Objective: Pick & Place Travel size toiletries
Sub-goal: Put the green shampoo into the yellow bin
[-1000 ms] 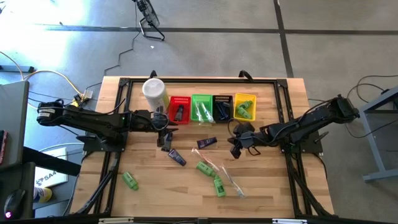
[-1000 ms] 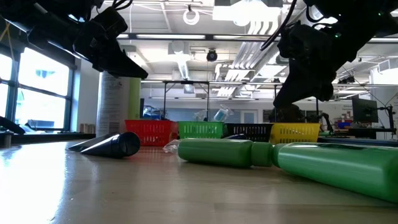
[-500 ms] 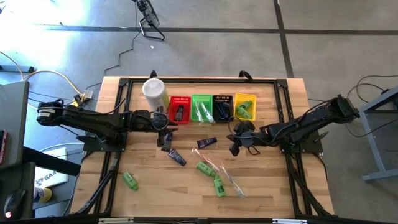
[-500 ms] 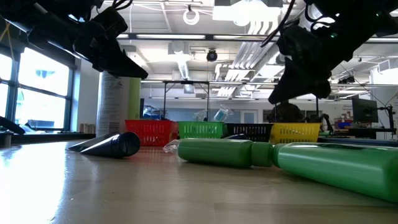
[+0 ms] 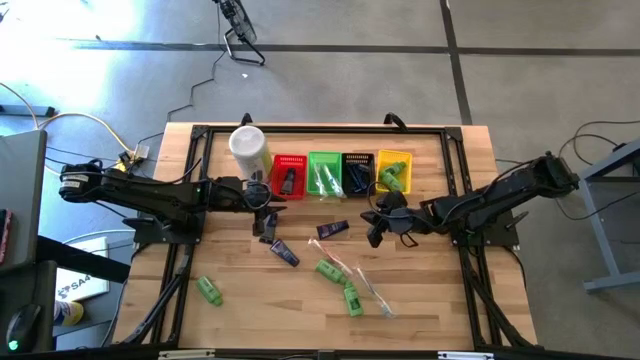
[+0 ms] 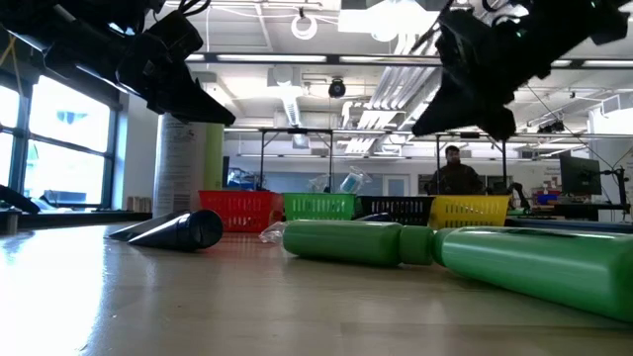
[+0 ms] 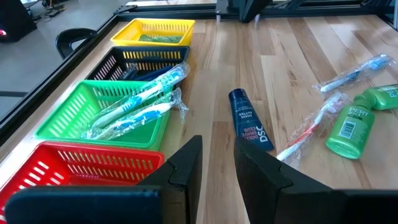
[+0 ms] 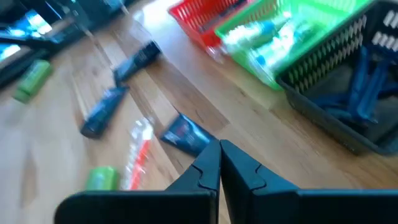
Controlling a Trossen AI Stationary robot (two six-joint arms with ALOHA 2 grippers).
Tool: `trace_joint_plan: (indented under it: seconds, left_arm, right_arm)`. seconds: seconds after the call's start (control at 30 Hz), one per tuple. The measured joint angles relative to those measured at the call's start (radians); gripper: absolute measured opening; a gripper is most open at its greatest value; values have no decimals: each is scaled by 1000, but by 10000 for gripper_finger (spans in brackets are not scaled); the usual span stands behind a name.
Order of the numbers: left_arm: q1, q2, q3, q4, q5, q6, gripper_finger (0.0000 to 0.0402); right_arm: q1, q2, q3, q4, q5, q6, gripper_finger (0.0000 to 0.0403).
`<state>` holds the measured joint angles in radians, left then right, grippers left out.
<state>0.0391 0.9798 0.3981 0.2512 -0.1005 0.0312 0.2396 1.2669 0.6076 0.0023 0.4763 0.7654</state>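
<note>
In front of the basket row (image 5: 341, 172), sorting is partly done: each basket already holds items. Left gripper (image 5: 262, 208) hovers slightly parted, empty; right gripper (image 5: 378, 222) is closed, empty. Still loose: green "DERM" bottles (image 7: 349, 129), navy "DOLLAR SHAVE CLUB" tube (image 7: 249, 119), wrapped toothbrushes (image 7: 311, 124).

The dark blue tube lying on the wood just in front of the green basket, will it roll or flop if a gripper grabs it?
The dark blue tube lies flat, one end crimped, so it probably won't roll far. It looks soft-walled, so a pinch may dent it. Its glossy skin could slip; gripping near the round cap seems safer.
</note>
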Motion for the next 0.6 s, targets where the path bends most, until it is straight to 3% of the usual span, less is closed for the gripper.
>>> trace_joint_plan:
  seconds: [0.23, 0.6]
  left_arm:
    - [0, 0, 0, 0, 1, 1, 88]
    - [0, 0, 0, 0, 5, -9, 88]
  right_arm:
    - [38, 24, 192, -231, 59, -3, 2]
    - [96, 193, 533, -511, 98, 18, 2]
